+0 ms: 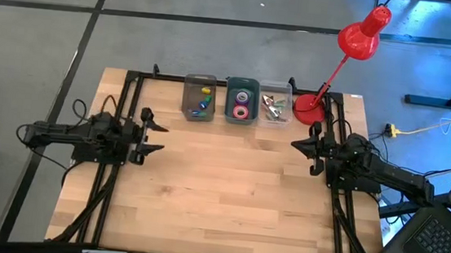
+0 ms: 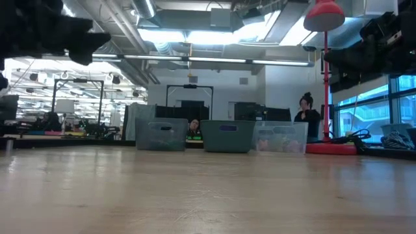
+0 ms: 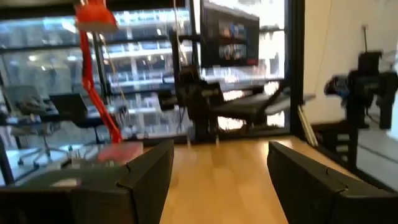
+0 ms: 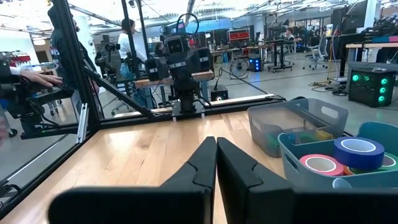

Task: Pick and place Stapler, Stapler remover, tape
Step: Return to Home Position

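Three small bins stand in a row at the table's far edge. The middle teal bin holds tape rolls, among them a pink one and a blue one. The left grey bin holds small blue, green and yellow pieces. The right clear bin holds small silvery pieces. I cannot tell which of these are the stapler and the stapler remover. My left gripper hangs open and level at the table's left, pointing toward the right edge. My right gripper is shut and level at the right, with nothing in it.
A red desk lamp stands with its base at the far right corner, next to the clear bin. Black frame rails run along both sides of the table. Bare wood lies between the arms and toward the near edge. People show in the room beyond.
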You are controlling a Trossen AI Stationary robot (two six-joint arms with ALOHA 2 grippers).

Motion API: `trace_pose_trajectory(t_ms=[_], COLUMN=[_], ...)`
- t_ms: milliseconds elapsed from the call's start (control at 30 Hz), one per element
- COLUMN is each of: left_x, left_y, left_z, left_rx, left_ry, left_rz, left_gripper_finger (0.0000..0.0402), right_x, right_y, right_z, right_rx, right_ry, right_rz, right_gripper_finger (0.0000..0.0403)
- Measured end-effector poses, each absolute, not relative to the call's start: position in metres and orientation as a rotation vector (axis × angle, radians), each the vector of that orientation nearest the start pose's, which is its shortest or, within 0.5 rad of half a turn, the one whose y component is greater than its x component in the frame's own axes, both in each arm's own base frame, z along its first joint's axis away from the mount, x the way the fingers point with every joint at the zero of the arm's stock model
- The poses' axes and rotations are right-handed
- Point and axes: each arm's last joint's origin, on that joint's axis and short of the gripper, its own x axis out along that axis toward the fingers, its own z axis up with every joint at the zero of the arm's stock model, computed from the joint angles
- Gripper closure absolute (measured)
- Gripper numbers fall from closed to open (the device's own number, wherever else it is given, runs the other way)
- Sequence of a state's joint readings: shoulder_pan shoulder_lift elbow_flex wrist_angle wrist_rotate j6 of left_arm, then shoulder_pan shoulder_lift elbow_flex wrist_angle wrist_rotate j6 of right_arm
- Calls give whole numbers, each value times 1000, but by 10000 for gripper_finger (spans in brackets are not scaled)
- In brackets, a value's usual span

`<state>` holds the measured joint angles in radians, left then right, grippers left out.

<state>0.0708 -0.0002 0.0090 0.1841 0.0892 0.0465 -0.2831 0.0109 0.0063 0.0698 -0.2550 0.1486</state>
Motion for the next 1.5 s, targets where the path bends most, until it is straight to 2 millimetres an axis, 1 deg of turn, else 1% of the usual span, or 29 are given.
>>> trace_pose_trajectory(t_ms=[167, 1500], left_x=[97, 97], left_y=[4, 4], left_z=[174, 173], left_rx=[55, 54], left_ry=[-85, -80], left_rz=[-19, -15], left_gripper_finger=[154, 154], right_x=[95, 95], right_y=[-20, -20], right_z=[171, 171], right_rx=[132, 132], right_ry=[-63, -64], right_rz=[-24, -23], right_gripper_finger=[386, 386])
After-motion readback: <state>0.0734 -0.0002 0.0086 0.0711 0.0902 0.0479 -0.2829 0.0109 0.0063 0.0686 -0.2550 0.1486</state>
